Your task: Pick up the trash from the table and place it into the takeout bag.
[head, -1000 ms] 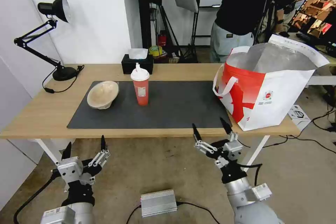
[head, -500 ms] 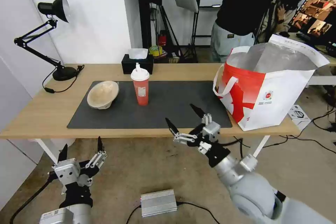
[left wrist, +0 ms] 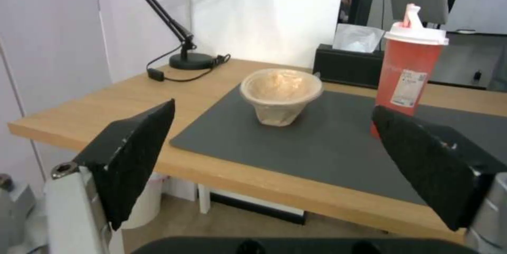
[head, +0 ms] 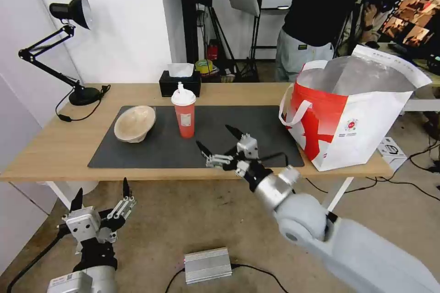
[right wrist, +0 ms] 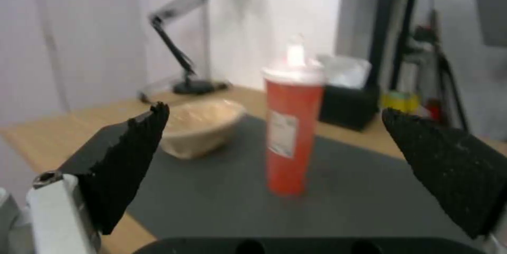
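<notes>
Two trash items stand on the dark grey mat [head: 220, 139] of the table [head: 50, 146]: the beige pulp bowl [head: 134, 123] toward the left end and the red drink cup [head: 184, 114] just right of it, apart from each other. Since the earlier frames the right gripper [head: 215, 139] has moved forward from the table's front edge and now reaches over the mat, aimed at the cup, jaws spread wide and empty. The left gripper [head: 100, 192] has barely moved and hangs short of the front edge, jaws also wide and empty. Bare mat lies between the right gripper and the cup. The takeout bag [head: 353, 119] stands open at the table's right end, its base close to the front edge.
</notes>
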Robot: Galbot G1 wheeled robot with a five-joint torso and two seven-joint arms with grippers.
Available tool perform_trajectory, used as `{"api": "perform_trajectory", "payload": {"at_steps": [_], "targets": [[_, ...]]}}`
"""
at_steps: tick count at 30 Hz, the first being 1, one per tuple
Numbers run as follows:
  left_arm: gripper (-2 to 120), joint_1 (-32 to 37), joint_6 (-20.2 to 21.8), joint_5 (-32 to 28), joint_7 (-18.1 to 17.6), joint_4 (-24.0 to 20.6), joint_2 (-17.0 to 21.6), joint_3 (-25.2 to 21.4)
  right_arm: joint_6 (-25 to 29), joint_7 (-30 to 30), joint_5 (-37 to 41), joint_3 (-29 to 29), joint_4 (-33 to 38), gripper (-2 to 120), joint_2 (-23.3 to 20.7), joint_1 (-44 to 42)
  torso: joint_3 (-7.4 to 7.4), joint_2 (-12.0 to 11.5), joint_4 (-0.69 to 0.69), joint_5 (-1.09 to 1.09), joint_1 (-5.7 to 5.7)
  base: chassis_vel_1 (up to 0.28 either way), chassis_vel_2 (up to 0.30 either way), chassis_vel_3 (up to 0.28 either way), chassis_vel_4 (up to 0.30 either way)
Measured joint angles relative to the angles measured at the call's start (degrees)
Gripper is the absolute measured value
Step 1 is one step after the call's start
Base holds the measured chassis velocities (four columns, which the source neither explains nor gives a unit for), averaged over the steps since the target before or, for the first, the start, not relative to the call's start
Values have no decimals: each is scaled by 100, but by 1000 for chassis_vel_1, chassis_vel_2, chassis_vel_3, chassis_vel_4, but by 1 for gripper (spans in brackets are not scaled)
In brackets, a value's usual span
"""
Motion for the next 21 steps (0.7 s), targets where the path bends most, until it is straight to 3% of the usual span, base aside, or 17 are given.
{"api": "perform_trajectory", "payload": {"at_steps": [9,21], "targets": [[100,1,0,-2,-3,7,7,-17,-898,934,-474,-110,-281,100,560,22,0,0,0,1,0,0,0,0,0],[100,-42,0,20,-4,172,-23,56,-1317,1193,-725,-213,-700,100,1258,108,0,1,0,1,0,0,0,0,0]]}}
